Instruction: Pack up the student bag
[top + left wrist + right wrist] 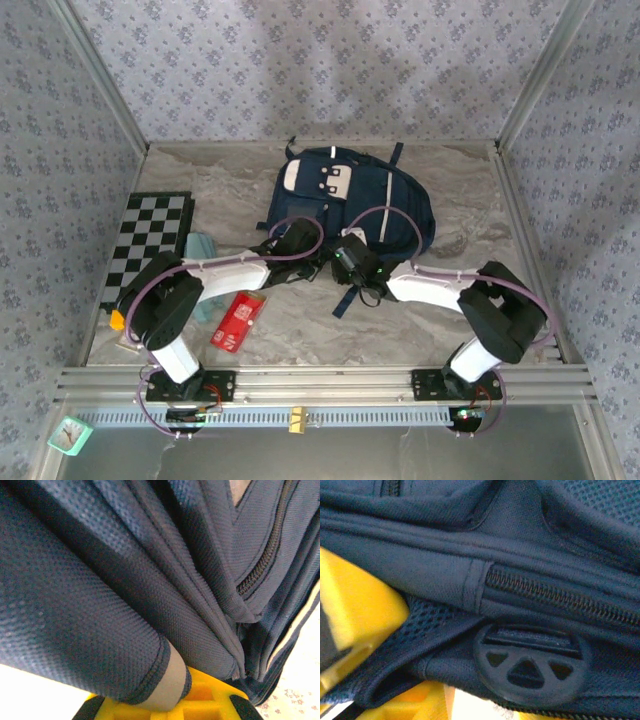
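The student bag [352, 195], navy with white stripes and a white buckle patch, lies flat at the back middle of the table. My left gripper [291, 243] sits at the bag's near left edge. In the left wrist view a hemmed fold of the bag's fabric [100, 620] lies pinched on the yellow fingers [210, 700], so my left gripper [170, 705] is shut on it. My right gripper [353, 263] is at the bag's near edge, beside the left one. Its yellow fingers [360, 610] flank a mesh strap [425, 625] and a round black buckle [530, 665]; how tightly they close is unclear.
A folded checkerboard [150, 240] lies at the left wall, with a pale teal cloth [203, 248] beside it. A red packet [238, 320] rests near the left arm and a small orange item [117, 320] at the left edge. Metal frame rails [320, 380] border the table.
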